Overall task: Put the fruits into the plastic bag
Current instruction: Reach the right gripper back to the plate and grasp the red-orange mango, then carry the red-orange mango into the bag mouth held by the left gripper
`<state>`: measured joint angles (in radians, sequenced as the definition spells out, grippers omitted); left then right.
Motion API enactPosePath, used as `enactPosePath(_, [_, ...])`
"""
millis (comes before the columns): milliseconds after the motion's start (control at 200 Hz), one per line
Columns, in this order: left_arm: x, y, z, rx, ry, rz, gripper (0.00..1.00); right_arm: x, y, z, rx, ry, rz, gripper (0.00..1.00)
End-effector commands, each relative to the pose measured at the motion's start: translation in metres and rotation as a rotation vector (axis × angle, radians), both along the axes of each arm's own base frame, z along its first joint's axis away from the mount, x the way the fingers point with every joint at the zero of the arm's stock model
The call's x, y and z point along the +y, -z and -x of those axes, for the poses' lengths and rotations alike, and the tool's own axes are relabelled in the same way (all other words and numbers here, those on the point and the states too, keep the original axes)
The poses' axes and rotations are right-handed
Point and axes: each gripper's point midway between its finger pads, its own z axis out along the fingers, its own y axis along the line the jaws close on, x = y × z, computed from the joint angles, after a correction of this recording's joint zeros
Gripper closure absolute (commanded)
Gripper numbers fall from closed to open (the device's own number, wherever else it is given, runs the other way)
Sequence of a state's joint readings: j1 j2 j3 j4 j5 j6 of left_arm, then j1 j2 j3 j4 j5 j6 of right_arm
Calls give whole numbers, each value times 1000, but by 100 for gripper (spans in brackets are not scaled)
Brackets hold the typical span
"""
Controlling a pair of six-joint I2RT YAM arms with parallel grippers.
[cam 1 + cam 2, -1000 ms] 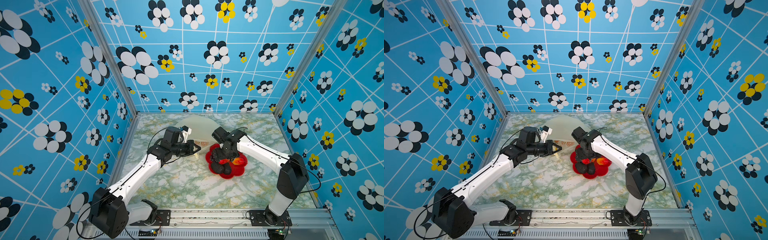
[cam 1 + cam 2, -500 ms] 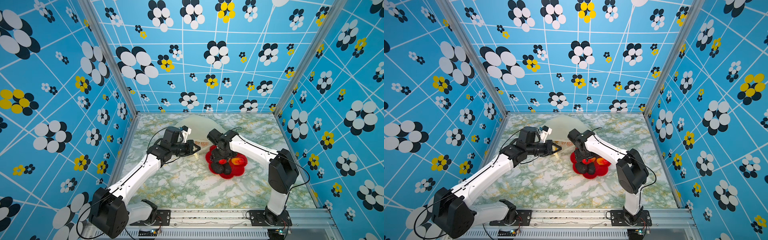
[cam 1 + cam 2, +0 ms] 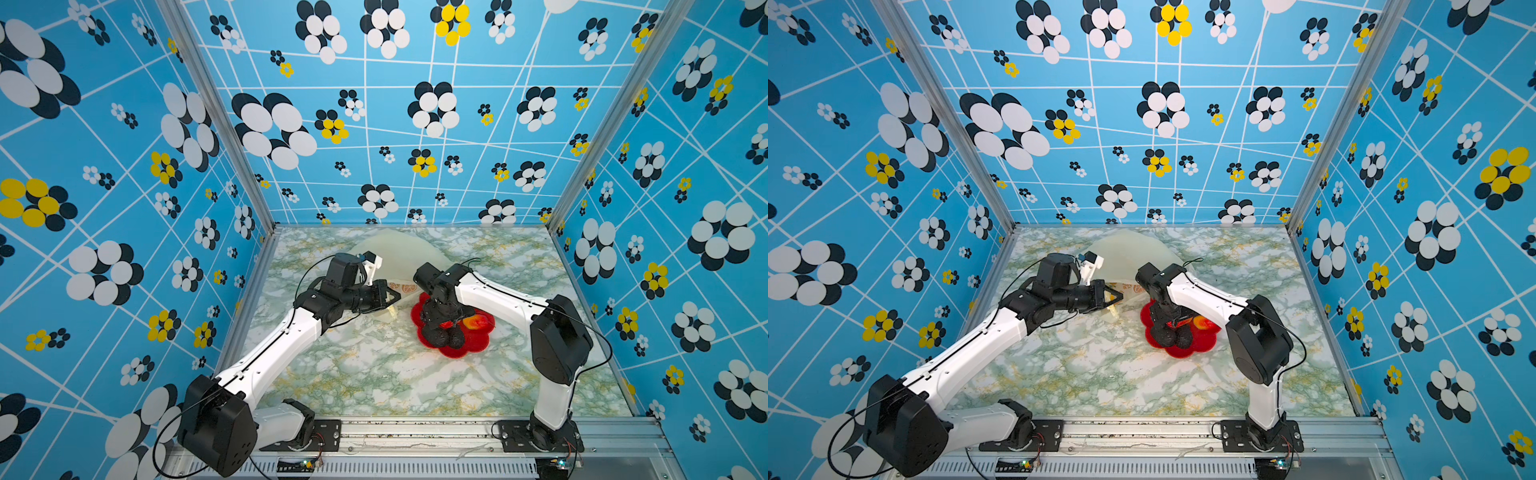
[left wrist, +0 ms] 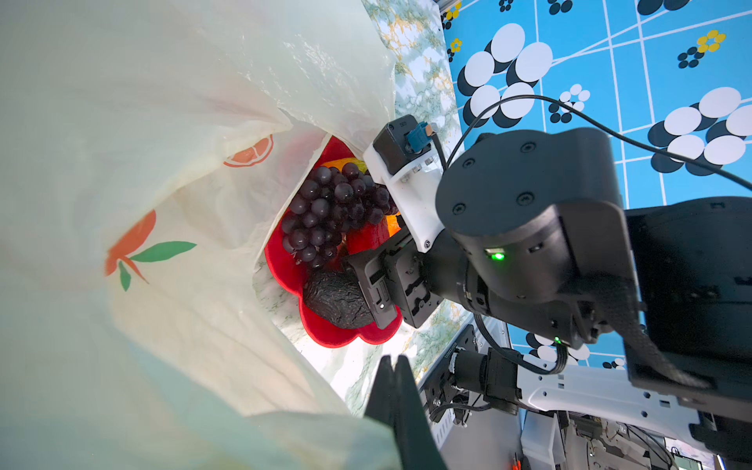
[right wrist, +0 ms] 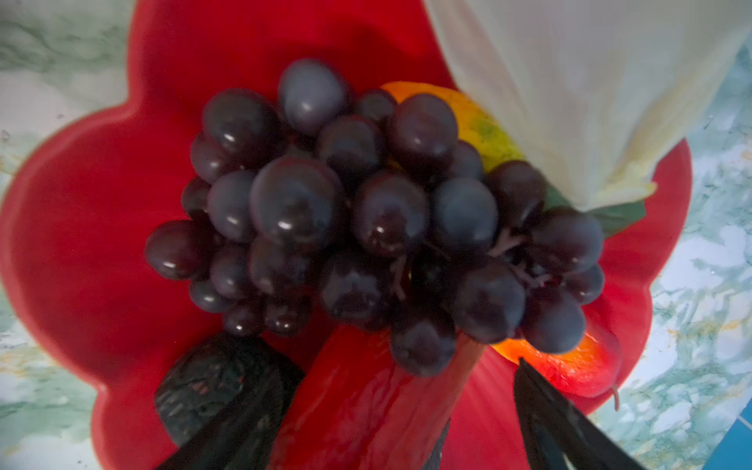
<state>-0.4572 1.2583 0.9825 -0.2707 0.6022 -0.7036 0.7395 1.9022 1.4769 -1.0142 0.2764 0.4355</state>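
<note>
The plastic bag (image 3: 1133, 253) is held at its near edge by the left gripper (image 3: 1116, 297); the right gripper (image 3: 1168, 322) is positioned over the fruits (image 3: 1177, 338) piled on the red plate (image 3: 1205, 347).

Nothing legible — a tiny mark on the wrist camera (image 4: 396, 142) (too small to read).

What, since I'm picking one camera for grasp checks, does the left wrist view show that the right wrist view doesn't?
Left wrist only: orange prints on the plastic bag, the left pincer closed at the bag's edge, the right arm's wrist. Right wrist only: the right pincer open astride the red fruit. Both: grape bunch, black bumpy fruit, red plate, the bag.
</note>
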Motion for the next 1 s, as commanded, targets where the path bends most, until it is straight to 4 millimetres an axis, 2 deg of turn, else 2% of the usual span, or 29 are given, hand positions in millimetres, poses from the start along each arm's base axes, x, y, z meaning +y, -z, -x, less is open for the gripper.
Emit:
enactPosePath(0, [7,7,3,8,-7,-22,100,-1,8,3,17,-7,27,14])
enactPosePath(120, [7,6,4,5,-9,-22,100,-1,3,3,2,-2,14,25])
enactPosePath(230, [9,7,4,5,-14,-26,100,-3,-11,2,-34,3,-1,41])
enactPosePath(315, [9,6,4,4,-12,-24,100,-6,-22,2,-55,2,-5,49])
enactPosePath(460, [9,3,3,-1,-12,-21,100,-9,-40,6,-72,2,-20,51])
enactPosePath(575, [9,0,4,-10,-6,-21,100,-8,-64,10,-103,5,-81,52])
enactPosePath(660, [11,0,5,-11,-4,-25,100,1,-85,13,-131,8,-187,53])
enactPosePath(750, [12,-2,5,-11,0,-21,100,21,-108,15,-142,5,-359,53])
enactPosePath(895, [10,-4,5,-7,9,-10,100,70,-141,11,-173,-22,-719,54])
enactPosePath(1000, [9,-5,4,-4,13,-4,100,96,-150,4,-137,-22,-899,55])
